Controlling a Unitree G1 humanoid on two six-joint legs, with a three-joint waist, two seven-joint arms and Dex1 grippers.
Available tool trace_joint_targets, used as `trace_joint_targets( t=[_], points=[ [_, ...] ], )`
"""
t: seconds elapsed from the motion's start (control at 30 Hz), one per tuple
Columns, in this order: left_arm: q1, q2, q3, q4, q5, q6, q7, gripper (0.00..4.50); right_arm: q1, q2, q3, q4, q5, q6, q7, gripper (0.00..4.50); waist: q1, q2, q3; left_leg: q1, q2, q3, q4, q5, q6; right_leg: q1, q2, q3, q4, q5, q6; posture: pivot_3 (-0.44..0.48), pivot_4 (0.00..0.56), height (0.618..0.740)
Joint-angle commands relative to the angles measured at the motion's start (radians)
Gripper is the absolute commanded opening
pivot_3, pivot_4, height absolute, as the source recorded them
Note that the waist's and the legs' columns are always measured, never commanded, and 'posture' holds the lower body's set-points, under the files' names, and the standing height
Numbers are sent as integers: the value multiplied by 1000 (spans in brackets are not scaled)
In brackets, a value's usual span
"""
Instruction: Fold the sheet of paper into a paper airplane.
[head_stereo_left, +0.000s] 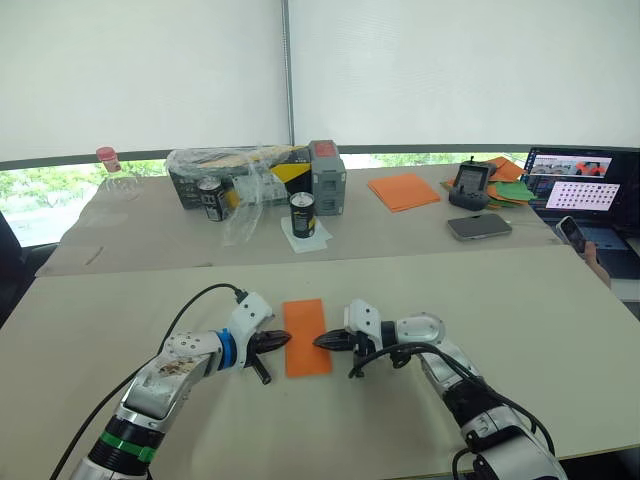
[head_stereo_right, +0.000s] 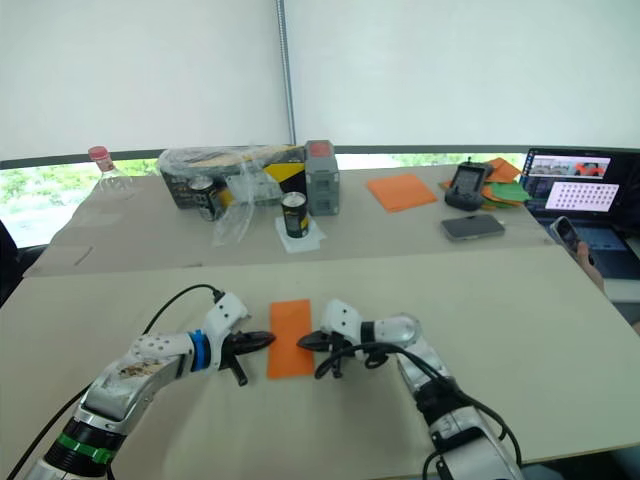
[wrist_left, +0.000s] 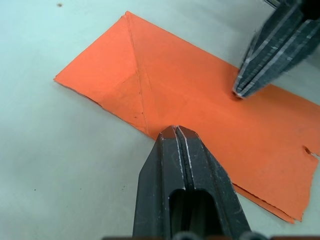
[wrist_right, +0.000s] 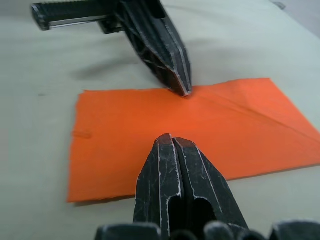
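Pinning sheet of paper (head_stereo_left: 306, 337), folded to a narrow strip, flat around the middle of the near table | left gripper (head_stereo_left: 283, 340) closed, tip on its left edge | right gripper (head_stereo_left: 320, 341) closed, tip on its right edge | risk: uneven pressure could skew the creases or slide the paper

Matt, creased paper sheet (wrist_left: 200, 105) — orange
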Motion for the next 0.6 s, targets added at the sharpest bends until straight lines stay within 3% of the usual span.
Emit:
trace_joint_targets(
  t=[0.03,0.6],
  points=[
    [22,-5,-31,42,23,27,8,0,65,-33,45,-66,7,69,45,15,4,0,0,0,0,0,0,0,0,1,0,0,-1,0,0,0,150,740],
    [-5,-30,-58,53,24,31,4,0,216,-140,60,-300,84,209,50,15,22,0,0,0,-1,0,0,-1,3,4,-4,-1,-6,0,0,0,150,740]
  ],
)
